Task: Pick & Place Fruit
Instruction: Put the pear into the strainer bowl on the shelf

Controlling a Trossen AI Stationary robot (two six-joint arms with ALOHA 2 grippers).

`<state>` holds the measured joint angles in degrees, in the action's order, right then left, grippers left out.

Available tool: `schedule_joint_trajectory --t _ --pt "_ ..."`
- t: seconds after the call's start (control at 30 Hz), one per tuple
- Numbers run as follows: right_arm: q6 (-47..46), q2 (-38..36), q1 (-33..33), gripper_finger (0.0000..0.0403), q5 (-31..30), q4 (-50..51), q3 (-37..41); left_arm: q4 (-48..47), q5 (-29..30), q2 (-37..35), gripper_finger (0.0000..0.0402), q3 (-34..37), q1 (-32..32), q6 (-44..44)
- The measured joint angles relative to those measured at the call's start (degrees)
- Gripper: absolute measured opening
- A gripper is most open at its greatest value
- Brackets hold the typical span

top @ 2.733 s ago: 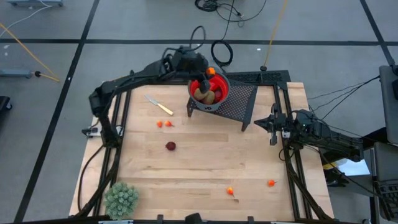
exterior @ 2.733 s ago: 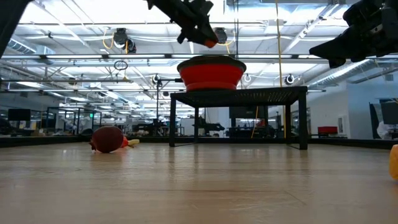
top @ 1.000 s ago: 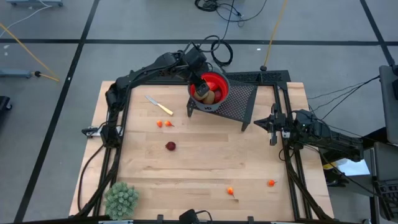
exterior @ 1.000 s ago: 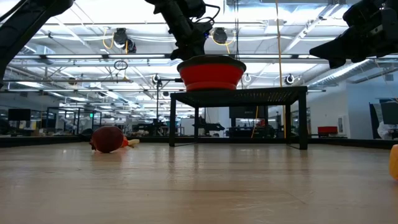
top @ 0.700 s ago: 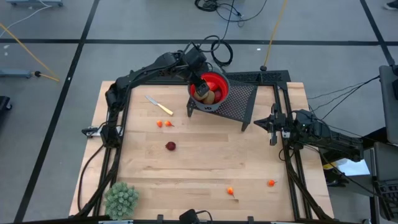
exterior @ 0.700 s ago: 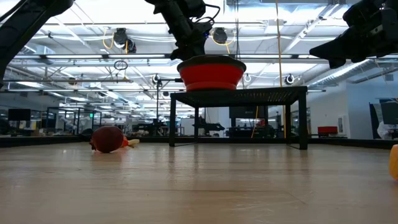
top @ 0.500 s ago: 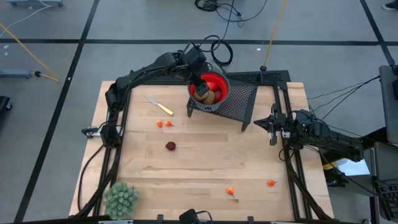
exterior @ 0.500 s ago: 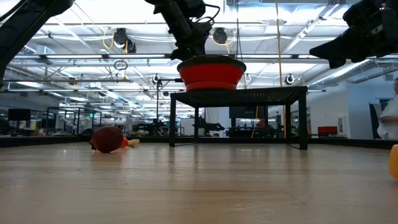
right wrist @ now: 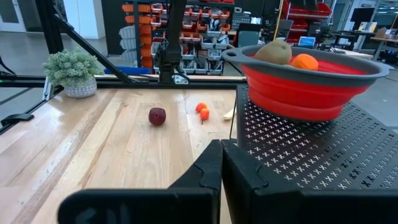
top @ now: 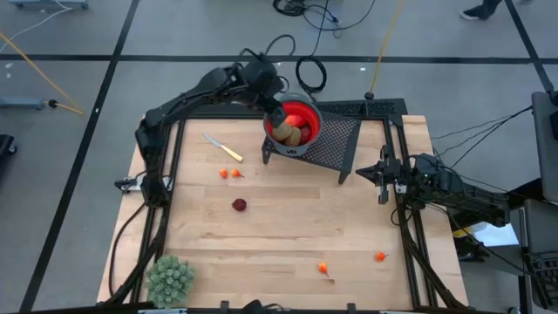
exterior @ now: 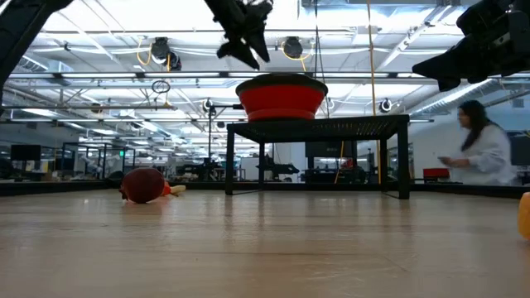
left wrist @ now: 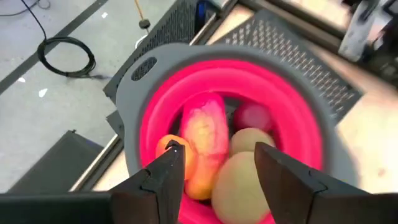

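A: Broadly, what is laid out, from the biggest thing down?

B: A wooden table (top: 288, 227) is seen from above. A black perforated stand (top: 336, 139) is set at its far middle, and a red bowl (top: 307, 115) with a grey rim is carried on the stand's left end.

A: And the arms?

B: The left gripper (top: 272, 106) is held above the bowl's left rim, clear of it. In the left wrist view its two dark fingers (left wrist: 166, 180) are seen apart, with nothing clamped between them. The right gripper (top: 381, 174) is parked over the table's right edge, beside the stand, and its jaws are pressed together and empty.

A: Where is the fruit found?

B: Most of it is gathered in the bowl: two brown kiwi-like ovals (left wrist: 245, 180), a longer red-orange piece (left wrist: 205, 134), a dark red round one (left wrist: 254, 116) and an orange piece (left wrist: 180, 155). A dark red fruit (top: 239, 205) is left on the boards left of centre. Two small orange pieces (top: 229, 174) are found between it and the knife (top: 223, 146), which lies left of the stand. Two more orange bits (top: 323, 268) and (top: 380, 256) are scattered near the front right.

A: Anything else?

B: A pale green spiky plant ball (top: 170, 279) is placed at the front left corner. A person (exterior: 480, 153) is seen in the room beyond the table.
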<state>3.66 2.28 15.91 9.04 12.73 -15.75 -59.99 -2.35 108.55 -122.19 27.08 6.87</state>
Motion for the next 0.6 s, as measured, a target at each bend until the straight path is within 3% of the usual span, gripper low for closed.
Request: schedule_joint_trajectory --t 0.23,0.4,0.6 --pt "0.0 0.0 0.0 0.0000 0.0 0.0 0.0 -1.6 0.5 -4.8 0.0161 0.0 -3.0 4.0" --pt "0.0 0.0 0.0 0.0000 0.0 0.0 0.0 -5.3 7.0 -6.2 0.0132 0.0 -7.3 6.9" --pt "0.0 0.0 0.0 0.0000 0.1 0.0 0.0 -11.5 10.2 -6.3 0.0101 0.0 -12.7 15.7"
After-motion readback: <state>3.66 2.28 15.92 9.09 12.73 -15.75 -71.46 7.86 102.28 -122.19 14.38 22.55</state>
